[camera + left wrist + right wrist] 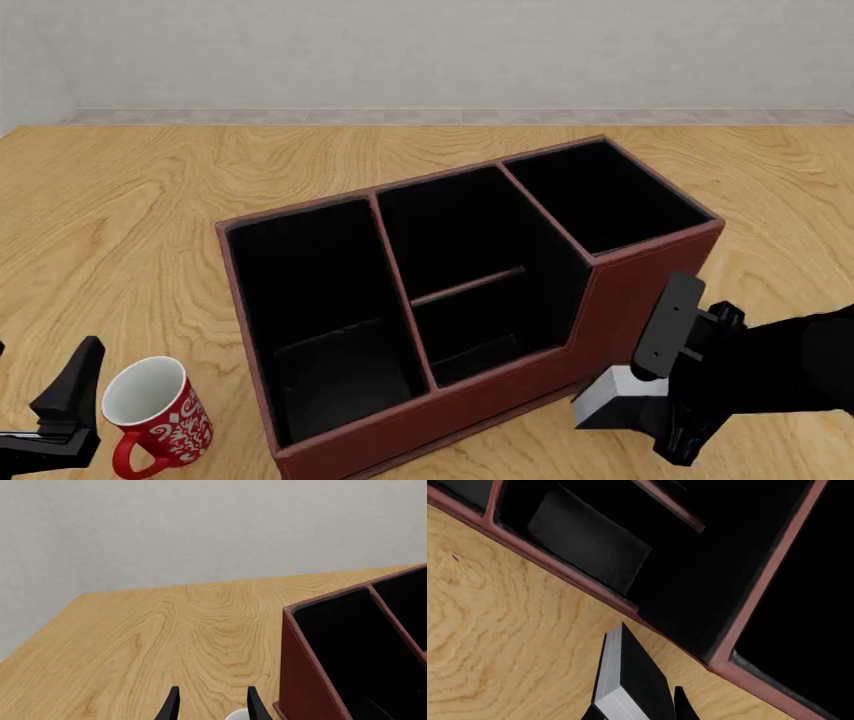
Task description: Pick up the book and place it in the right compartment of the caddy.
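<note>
The right gripper is clamped on the book, one dark finger on each cover, with the white page edges facing the wrist camera. In the front view the right gripper sits low at the caddy's near right corner, and the book shows there as a pale block with a black cover standing up beside it, pressed close to the caddy's outer wall (whether they touch cannot be told). The book is outside the caddy, held above the table as far as the wrist view shows, with the red-brown rim just ahead of it.

The right compartment is the square, tall-walled section at the caddy's far right end, black inside, well above and beyond the book. Next to it lies the middle section with a low divider, then the long section on the left.

The left gripper has its fingers parted with bare table between them and nothing held. In the front view the left gripper stands at the near left edge, just beside the mug, a red one with white pattern and white inside, upright on the table and apart from the caddy's left wall
</note>
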